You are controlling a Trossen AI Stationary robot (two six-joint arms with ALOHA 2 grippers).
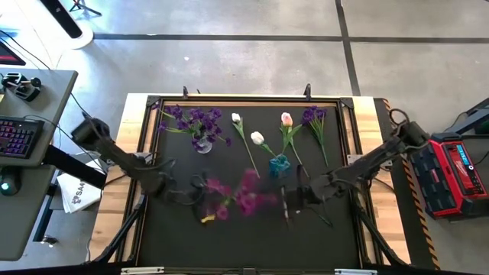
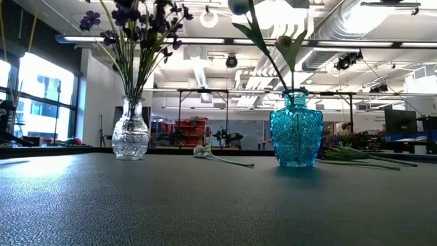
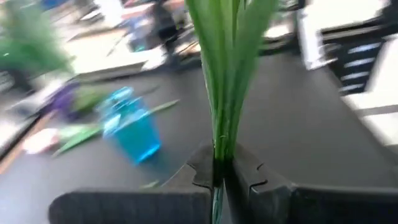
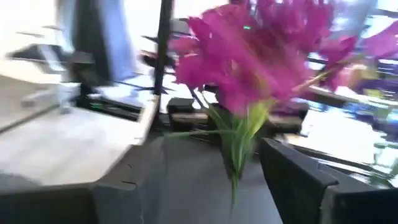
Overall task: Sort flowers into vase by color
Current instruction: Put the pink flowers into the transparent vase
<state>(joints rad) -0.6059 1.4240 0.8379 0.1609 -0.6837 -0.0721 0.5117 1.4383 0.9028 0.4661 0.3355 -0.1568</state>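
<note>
A magenta-blossomed flower with green leaves hangs over the middle of the table between my two grippers. My left gripper is shut on its stem. My right gripper is open just past the blossoms, one finger on either side of the leafy end, touching nothing. A clear vase at the far left holds purple sprigs. A blue vase near the middle holds a white tulip. Another white tulip, a pink tulip and a purple sprig lie on the table. My left gripper pinches the flower's green stem between its two fingers, coming roughly level from the table's left side. The stem and leaves run on past the fingertips toward the right arm. The flower is clear of the table; the low view shows nothing of it.
A raised wooden frame borders the dark table. A small yellow bit shows beside the held flower, off the table. The near half of the table holds nothing. A keyboard desk stands off the table's left side.
</note>
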